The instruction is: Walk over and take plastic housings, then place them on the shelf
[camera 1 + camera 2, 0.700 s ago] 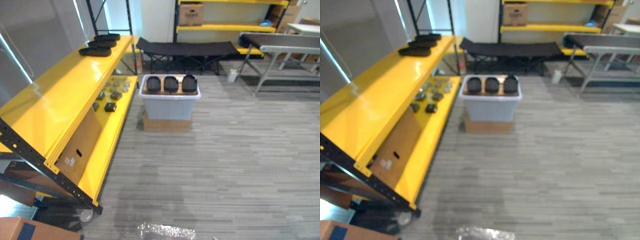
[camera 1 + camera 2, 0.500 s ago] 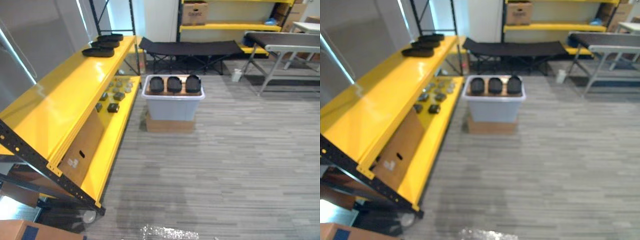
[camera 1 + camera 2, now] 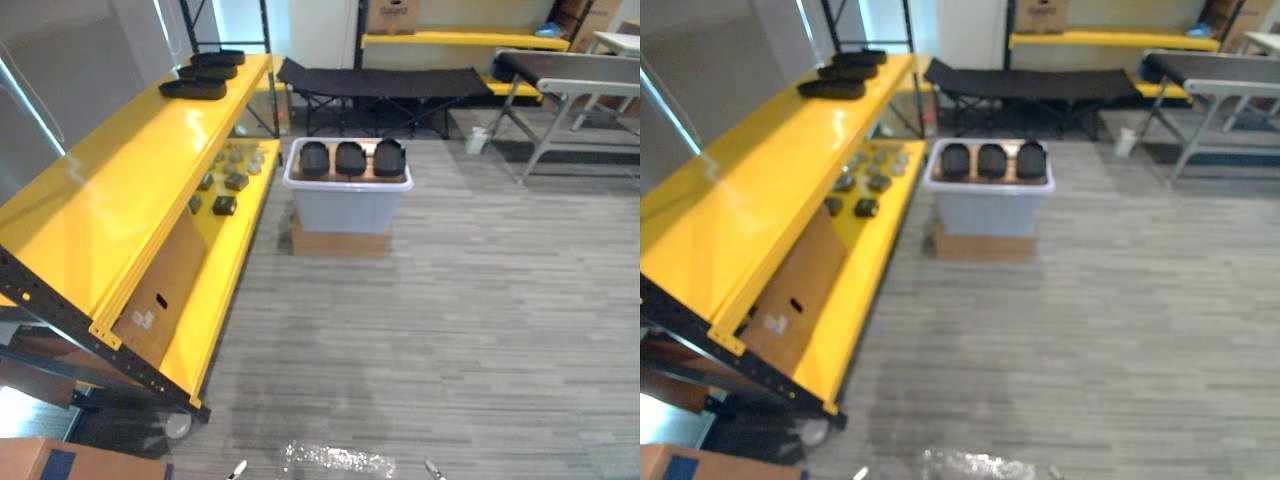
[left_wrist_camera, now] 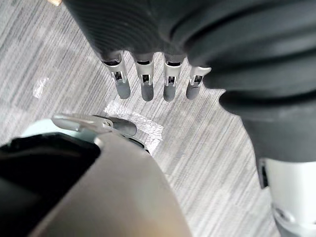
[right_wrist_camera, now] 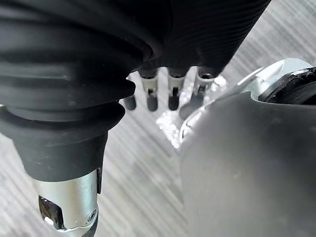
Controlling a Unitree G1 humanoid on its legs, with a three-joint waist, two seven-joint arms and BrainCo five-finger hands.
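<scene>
Shifting slightly since a moment ago, the whole view is moving with the camera, not the things. Three black, rounded plastic housings [image 3: 350,158] are standing side by side in a grey bin [image 3: 347,208] on a cardboard box, their lower parts hidden by its rim. The yellow shelf [image 3: 120,185] is standing beside it. The left robot hand [image 4: 147,89] and right robot hand [image 5: 173,94] are hanging with straight fingers, holding nothing.

cardboard box [image 3: 391,14] on the far shelf [image 3: 460,39]: dark print, too blurred to read
cardboard panel [image 3: 165,285] in the yellow shelf [image 3: 120,190]: small white marks, too small to read
readable text: none
</scene>
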